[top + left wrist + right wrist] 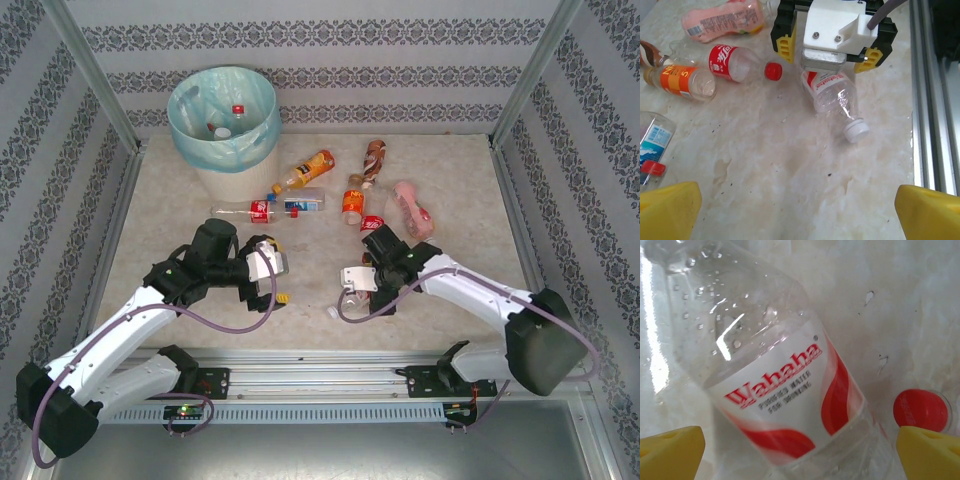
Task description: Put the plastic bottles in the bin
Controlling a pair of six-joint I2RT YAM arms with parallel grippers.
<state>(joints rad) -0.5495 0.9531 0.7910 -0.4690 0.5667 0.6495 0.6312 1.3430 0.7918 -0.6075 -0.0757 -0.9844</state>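
My right end effector hangs released. Its fingers are spread wide on either side of a clear Wahaha bottle, and in the left wrist view I see a gap between each finger and the plastic. That bottle lies on its side on the surface, well right of the bin and nearer the arm bases. My left end effector is released too, with only bare surface between its yellow pads, on the near side of the bin.

The Wahaha bottle is thin, see-through plastic beaded with droplets, with a red-and-white label and a white cap. Right of the bin lie an orange bottle, a brown bottle and a pink bottle. Inside the bin's crinkled teal liner lie a red-capped bottle and a white-capped one.

The surface is pale, speckled marble pattern. Banded floral wallpaper and aluminium posts enclose it.
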